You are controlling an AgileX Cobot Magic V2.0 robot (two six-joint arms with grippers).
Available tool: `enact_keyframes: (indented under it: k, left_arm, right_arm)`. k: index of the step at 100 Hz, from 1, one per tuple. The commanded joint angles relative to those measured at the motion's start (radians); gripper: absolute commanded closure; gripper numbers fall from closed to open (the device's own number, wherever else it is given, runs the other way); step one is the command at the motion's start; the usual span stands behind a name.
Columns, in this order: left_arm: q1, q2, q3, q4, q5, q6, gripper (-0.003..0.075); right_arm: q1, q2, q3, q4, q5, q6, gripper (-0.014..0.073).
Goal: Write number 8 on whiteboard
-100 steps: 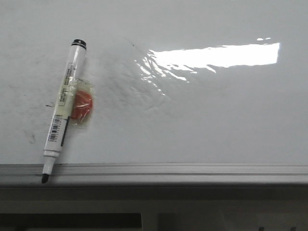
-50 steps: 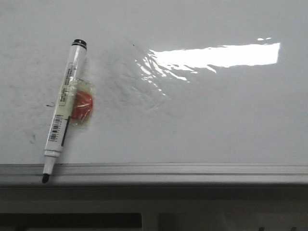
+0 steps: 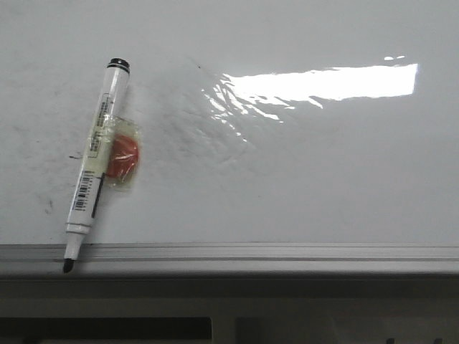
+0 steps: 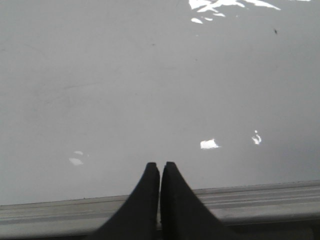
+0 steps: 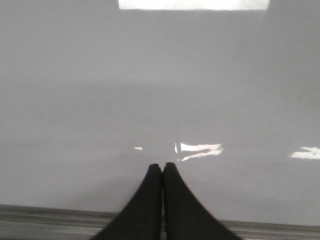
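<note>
Front view: the whiteboard (image 3: 301,193) carries no number 8 yet. A marker (image 3: 95,163) lies on its left part, long axis steeply tilted, uncapped tip (image 3: 68,266) over the grey edge rail (image 3: 287,254), rear end (image 3: 118,64) pointing away. A red object in clear wrap (image 3: 122,159) is taped beside the barrel. No pincer shows here.

Left wrist view: the left pincer (image 4: 160,167) is clenched and empty, over the rail; the marker is not visible.

Right wrist view: the right pincer (image 5: 162,167) is likewise clenched and empty, facing bare board.

Judgement: the marker lies on the left side, so the left arm is probably nearer.
</note>
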Motion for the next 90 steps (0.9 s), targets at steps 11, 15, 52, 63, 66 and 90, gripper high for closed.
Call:
enact_keyframes:
  k: [11,15,52,63,66,90]
  left_arm:
    - [0.0,-0.028,0.04,-0.003,-0.11,0.001,0.0741]
    - [0.0,-0.028,0.04,-0.003,-0.148,0.001,0.0741]
    - [0.0,-0.028,0.04,0.042,-0.28,0.001,0.0741]
    - [0.0,-0.028,0.04,-0.003,-0.341,-0.015,0.0741]
    - [0.0,-0.028,0.04,-0.006,-0.371,-0.015,0.0741]
    - [0.0,-0.028,0.04,-0.006,-0.496,-0.015,0.0741]
  right_arm:
    - [-0.006,-0.021,0.012,-0.013,-0.192,0.0,0.0657]
    - [-0.006,-0.021,0.012,-0.013,-0.224,0.0,0.0657]
    - [-0.006,-0.021,0.012,-0.013,-0.35,0.0,0.0657]
    - [-0.006,-0.021,0.012,-0.013,-0.356,0.0,0.0657]
    - [-0.006,-0.021,0.012,-0.013,-0.356,0.0,0.0657]
    - [-0.006,-0.017,-0.019,0.06,-0.305,0.015,0.0657]
